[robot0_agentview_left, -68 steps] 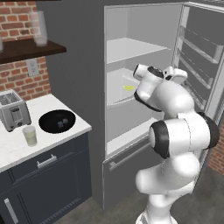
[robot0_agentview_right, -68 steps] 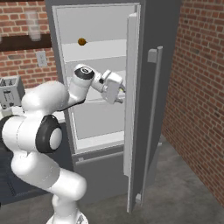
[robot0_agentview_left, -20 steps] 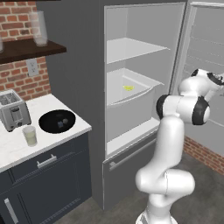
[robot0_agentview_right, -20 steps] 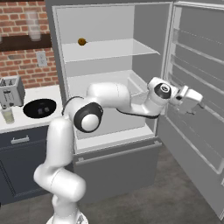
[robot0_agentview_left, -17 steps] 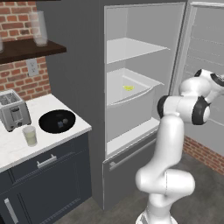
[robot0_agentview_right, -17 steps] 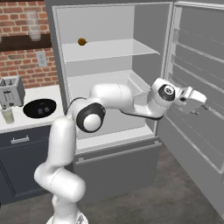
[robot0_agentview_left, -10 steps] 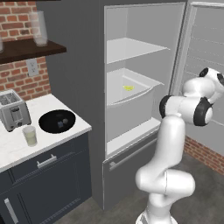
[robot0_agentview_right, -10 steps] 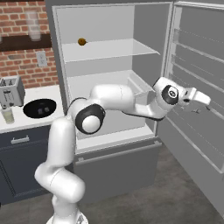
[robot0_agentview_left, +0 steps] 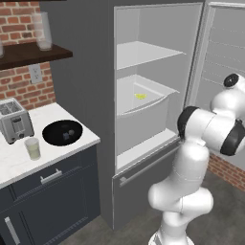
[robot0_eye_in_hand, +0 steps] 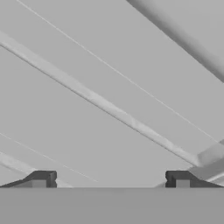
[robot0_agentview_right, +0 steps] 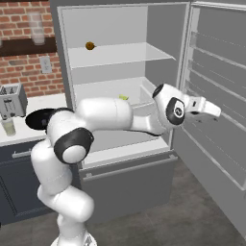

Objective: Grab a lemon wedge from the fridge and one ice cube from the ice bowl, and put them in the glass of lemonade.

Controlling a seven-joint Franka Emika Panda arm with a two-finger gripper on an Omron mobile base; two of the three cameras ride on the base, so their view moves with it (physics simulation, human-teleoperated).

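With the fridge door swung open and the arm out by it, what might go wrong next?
1. The open tool sits close against the door's inner racks; a careless pull back might clip them.
2. The lemon wedge lies deep in the walled drawer, so a low reach may hit its front wall.
3. The arm's elbow may brush the fridge's lower drawer.

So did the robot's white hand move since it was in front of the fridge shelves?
Yes. The gripper swung right, away from the grey fridge's pale shelves, and now points open at the inside of the open door.
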